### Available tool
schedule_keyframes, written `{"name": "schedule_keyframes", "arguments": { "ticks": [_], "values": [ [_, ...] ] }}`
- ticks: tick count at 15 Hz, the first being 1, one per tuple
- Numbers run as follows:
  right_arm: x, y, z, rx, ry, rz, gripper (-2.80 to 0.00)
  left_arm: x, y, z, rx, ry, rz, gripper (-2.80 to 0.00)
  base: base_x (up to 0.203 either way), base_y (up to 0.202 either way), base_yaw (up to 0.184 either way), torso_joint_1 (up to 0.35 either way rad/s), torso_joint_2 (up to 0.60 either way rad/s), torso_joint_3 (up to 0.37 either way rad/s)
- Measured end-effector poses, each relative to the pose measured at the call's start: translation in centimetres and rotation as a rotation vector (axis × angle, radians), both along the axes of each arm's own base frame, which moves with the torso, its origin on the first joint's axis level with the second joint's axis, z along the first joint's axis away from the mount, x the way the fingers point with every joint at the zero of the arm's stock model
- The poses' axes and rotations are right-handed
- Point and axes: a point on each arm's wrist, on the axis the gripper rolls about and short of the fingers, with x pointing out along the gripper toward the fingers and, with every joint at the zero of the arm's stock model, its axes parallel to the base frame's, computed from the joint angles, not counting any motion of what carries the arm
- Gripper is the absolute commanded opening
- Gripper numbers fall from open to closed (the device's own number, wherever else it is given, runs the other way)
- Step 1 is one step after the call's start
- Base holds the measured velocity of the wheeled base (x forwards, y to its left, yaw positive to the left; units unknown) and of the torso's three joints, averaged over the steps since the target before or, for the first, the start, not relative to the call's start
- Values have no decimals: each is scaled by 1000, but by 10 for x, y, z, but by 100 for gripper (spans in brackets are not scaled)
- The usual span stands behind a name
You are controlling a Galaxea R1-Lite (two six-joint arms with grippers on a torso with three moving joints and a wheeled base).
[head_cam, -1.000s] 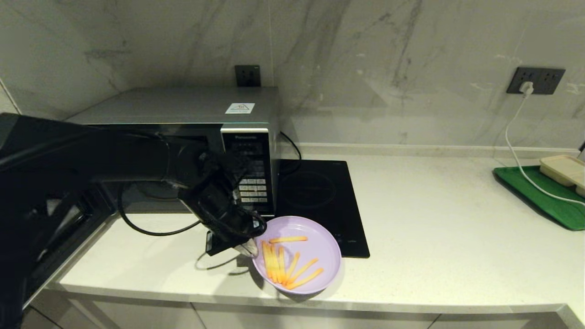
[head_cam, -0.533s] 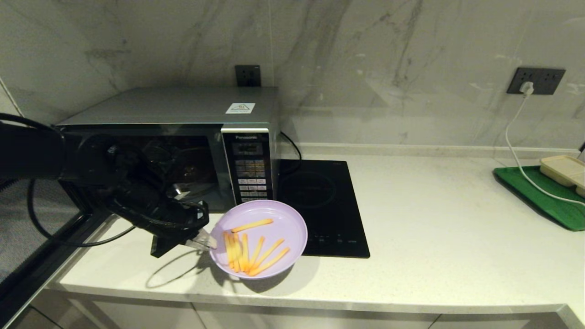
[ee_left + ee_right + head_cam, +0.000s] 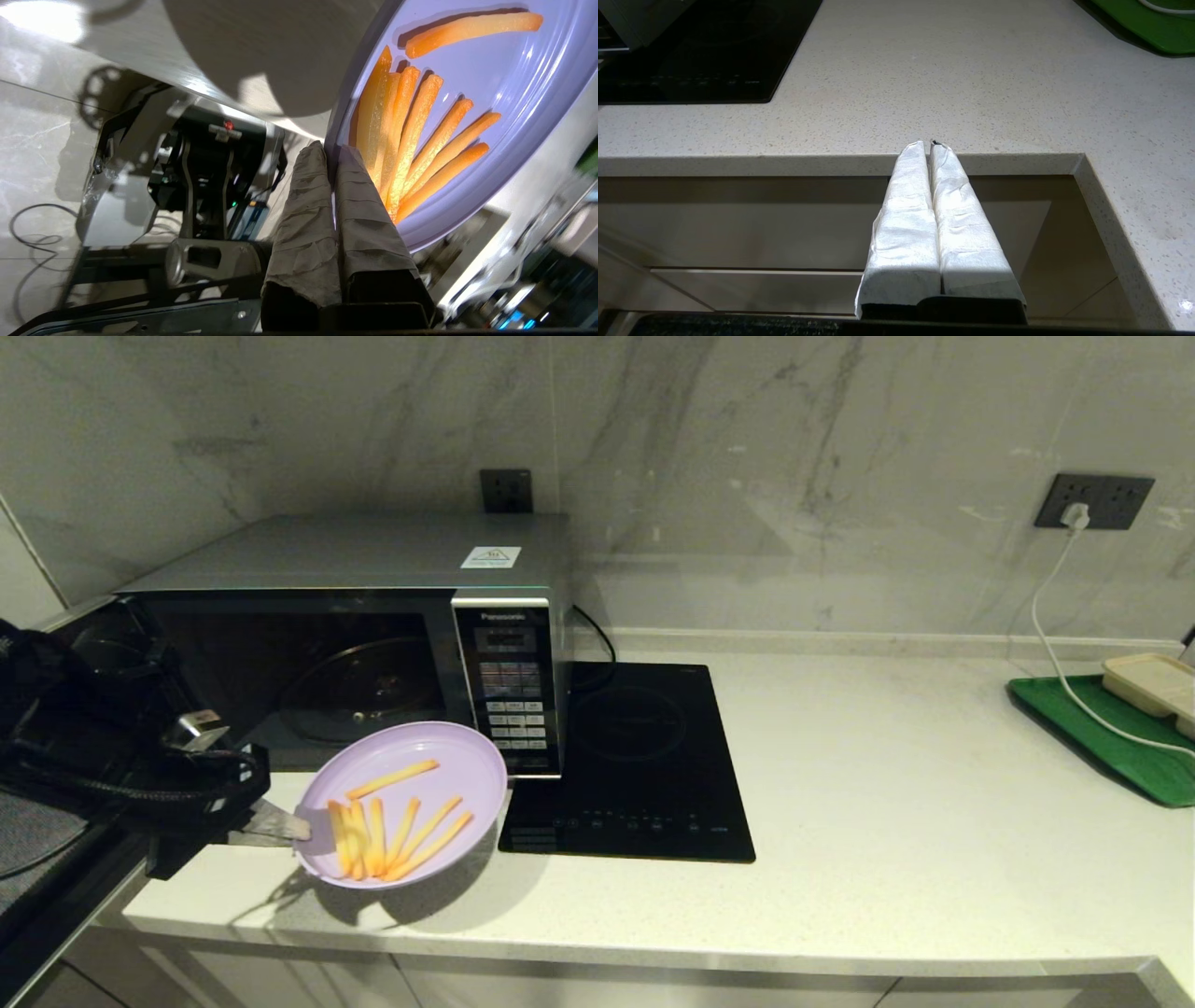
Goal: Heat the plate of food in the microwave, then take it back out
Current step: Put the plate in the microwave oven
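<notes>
The left gripper (image 3: 285,824) is pinching the near-left rim of the plate of food (image 3: 403,803), its fingers (image 3: 327,196) closed on the lilac edge, and is holding the plate above the countertop (image 3: 887,821) just in front of the microwave (image 3: 355,644), whose cavity is standing open with the glass turntable (image 3: 364,686) showing. The fries (image 3: 392,826) are lying toward the gripper's side of the plate. The right gripper (image 3: 930,145) is hanging with fingers pressed together above the level of the countertop's front edge, well right of the microwave.
</notes>
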Motion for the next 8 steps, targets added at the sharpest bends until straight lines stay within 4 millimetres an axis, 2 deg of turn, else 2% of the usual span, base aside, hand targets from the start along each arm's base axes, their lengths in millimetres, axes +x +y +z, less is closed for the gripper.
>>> {"name": "schedule_keyframes", "arguments": {
  "ticks": [4,8],
  "values": [
    [0,0,0,0,0,0,-280,8,44,-7,-5,13,142,-280,0,0,0,0,0,0],
    [0,0,0,0,0,0,-280,31,66,-7,-42,19,274,-280,0,0,0,0,0,0]
  ]
}}
